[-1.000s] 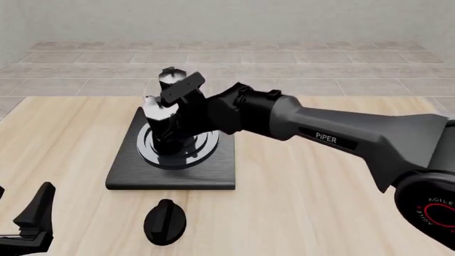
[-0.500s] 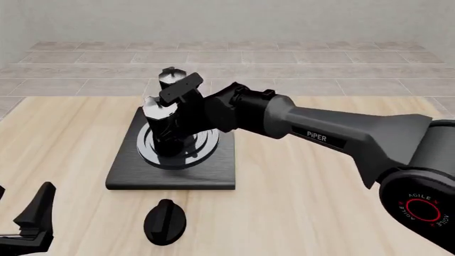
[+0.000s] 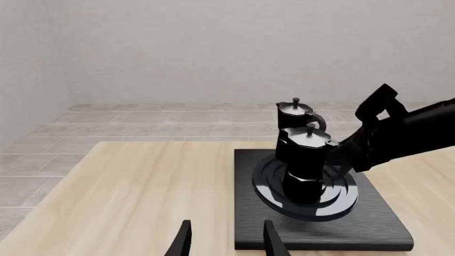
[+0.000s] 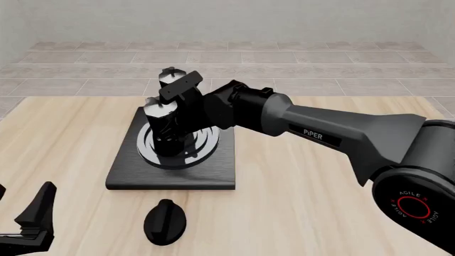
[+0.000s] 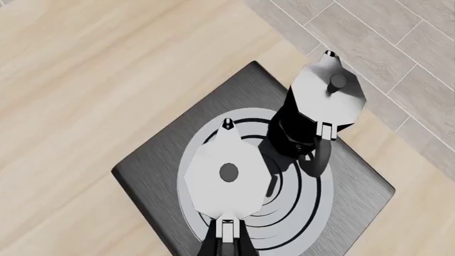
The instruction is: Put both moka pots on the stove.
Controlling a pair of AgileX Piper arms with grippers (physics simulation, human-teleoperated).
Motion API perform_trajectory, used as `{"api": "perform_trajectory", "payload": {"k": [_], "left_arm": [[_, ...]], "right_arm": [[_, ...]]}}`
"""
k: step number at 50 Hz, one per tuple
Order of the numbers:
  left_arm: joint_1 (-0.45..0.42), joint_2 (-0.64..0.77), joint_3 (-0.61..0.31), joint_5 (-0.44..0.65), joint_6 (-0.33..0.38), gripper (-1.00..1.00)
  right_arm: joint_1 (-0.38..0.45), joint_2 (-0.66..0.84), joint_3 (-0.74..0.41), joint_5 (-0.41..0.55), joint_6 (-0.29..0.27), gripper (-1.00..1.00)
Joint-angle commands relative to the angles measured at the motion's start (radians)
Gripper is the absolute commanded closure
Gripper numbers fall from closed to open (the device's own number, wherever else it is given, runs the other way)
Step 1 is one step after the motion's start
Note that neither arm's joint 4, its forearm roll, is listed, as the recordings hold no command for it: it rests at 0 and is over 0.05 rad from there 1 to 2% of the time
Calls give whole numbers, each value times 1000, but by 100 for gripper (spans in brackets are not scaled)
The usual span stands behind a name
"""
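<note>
The stove point(image 4: 128, 173) is a black slab with silver rings, lying mid-table. One moka pot point(image 4: 157, 113) stands upright on the rings. My right gripper point(image 4: 180, 122) reaches in from the right and is shut on that pot's handle point(image 5: 226, 230). The right wrist view looks straight down on this pot's lid point(image 5: 226, 178). The other moka pot point(image 4: 169, 77) stands just behind it toward the stove's far edge point(image 5: 323, 98), free of any gripper, with its base hidden in the front view. My left gripper point(image 4: 32, 224) hangs open at the near left, far from both pots, with empty fingers point(image 3: 183, 240).
A black oval knob point(image 4: 165, 221) lies on the wooden table point(image 4: 299, 213) just in front of the stove. The right arm point(image 4: 334, 133) stretches across the table's right half. Tiled floor lies beyond the table's far edge.
The right arm has eased a little further forward and left over the stove; the held pot shifted only slightly. The left gripper has stayed in place at the bottom left.
</note>
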Motion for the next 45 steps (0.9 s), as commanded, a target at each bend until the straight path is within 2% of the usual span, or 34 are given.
{"api": "perform_trajectory", "payload": {"k": [1,13,14,34,45], "left_arm": [[0,3,1,-3,1,-100],[0,0,0,0,2,-100],[0,-2,0,1,2,-100],[0,-7,0,6,7,-100],[0,-6,1,3,10,-100]], "right_arm": [[-6,0,-19,0,15,100],[-12,-3,-22,-3,-3,100],[-12,-3,-23,-2,-2,-100],[1,-34,-5,7,-12,-100],[-8,-97,12,45,-26,-100]]}}
